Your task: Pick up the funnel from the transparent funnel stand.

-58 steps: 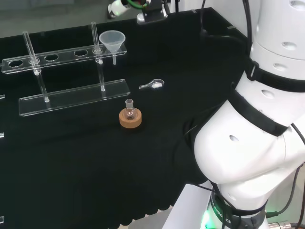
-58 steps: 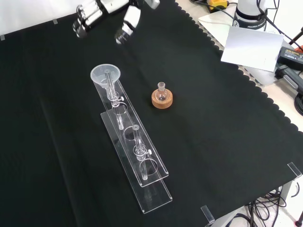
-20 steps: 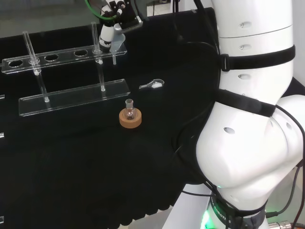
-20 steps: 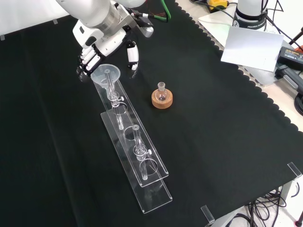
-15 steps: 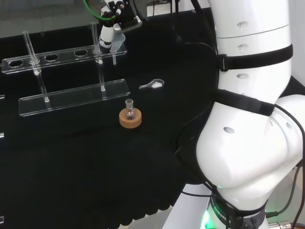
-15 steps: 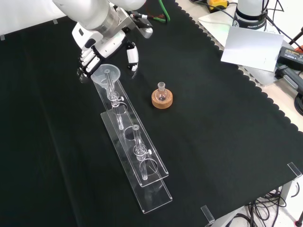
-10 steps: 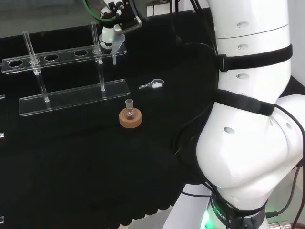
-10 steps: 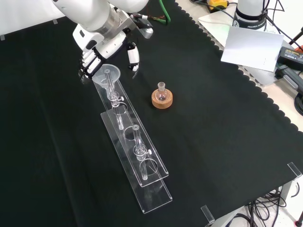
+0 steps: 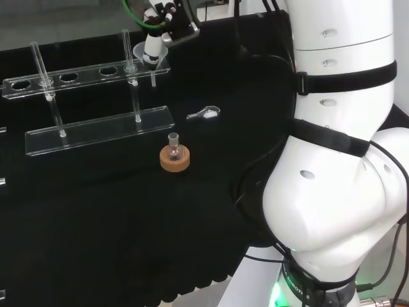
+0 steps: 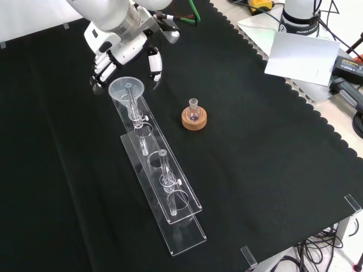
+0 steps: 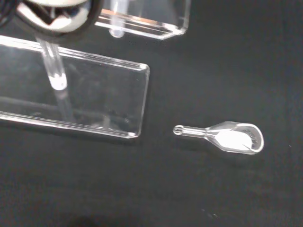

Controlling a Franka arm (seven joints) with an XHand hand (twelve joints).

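A clear funnel (image 10: 126, 88) sits in the end hole of the transparent funnel stand (image 10: 170, 195), its stem hanging down through the upper shelf. The hand (image 10: 122, 39) hovers just beyond the funnel's rim, open. Its fingers (image 10: 101, 68) hang on one side of the rim and its thumb on the other, with a gap to the funnel on both sides. From the head view the hand (image 9: 154, 46) covers most of the funnel (image 9: 142, 51) at the right end of the stand (image 9: 96, 131). The stand's base plate (image 11: 75, 94) lies close in the wrist view.
A small round flask on a cork ring (image 10: 194, 116) stands to the right of the stand in the front view. A small clear scoop (image 11: 227, 138) with white powder lies on the cloth near the stand's end, also the scoop (image 9: 204, 114).
Over the last seconds the hand came down from the cloth's far edge to the funnel. In the last half second it drew back slightly from the rim. The funnel stays in the stand.
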